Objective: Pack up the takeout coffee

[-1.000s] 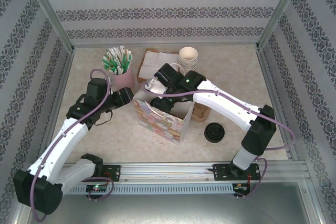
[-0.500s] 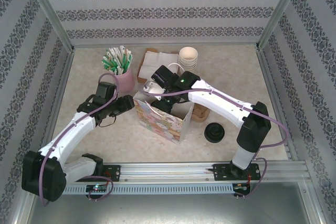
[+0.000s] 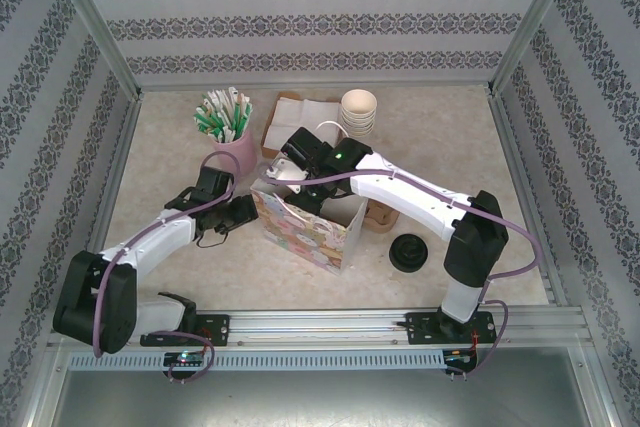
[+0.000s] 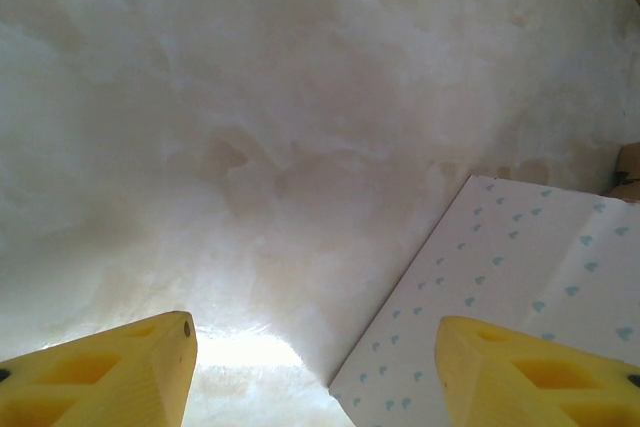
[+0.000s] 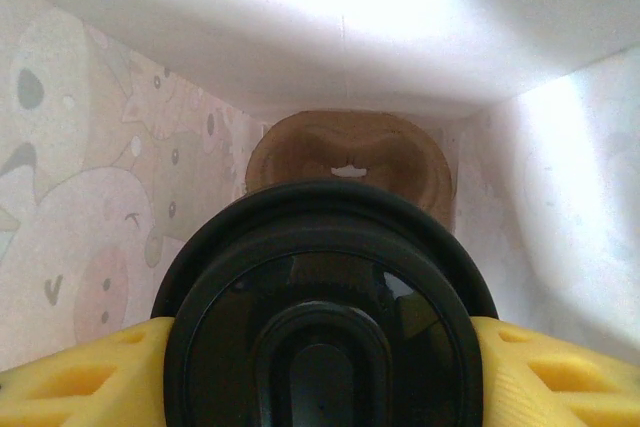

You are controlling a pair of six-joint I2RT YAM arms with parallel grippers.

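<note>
Surface: cream, faintly marbled tabletop [image 3: 160, 147], glossy and blotched under the left wrist camera.
Room: white wall panels banded with dark damask print [image 3: 320, 22] close in three sides; slanted aluminium posts [image 3: 95, 22] stand at the back corners, and an aluminium rail [image 3: 330, 325] carrying both arm bases runs along the near edge.
Bag: pastel cartoon-printed paper gift bag [image 3: 305, 232], upright and open-topped, mid-table.
Takeout coffee: paper cup with round black plastic lid [image 5: 325, 277], inside the bag, above a brown moulded cardboard tray [image 5: 350, 152] at the bag's bottom.
Right gripper [image 5: 320, 387]: reaching into the bag's mouth, yellow fingers clamped on either side of the cup just under the lid.
Left gripper [image 4: 315, 377]: low over the bare table, just beside the bag's left side, jaws apart with nothing between them.
Back row: pink holder of green-and-white straws [image 3: 228, 122], brown box of white napkins [image 3: 295, 117], stack of lidless white cups [image 3: 358, 112].
Right of the bag: loose black lid [image 3: 408, 252] lying on the table.
</note>
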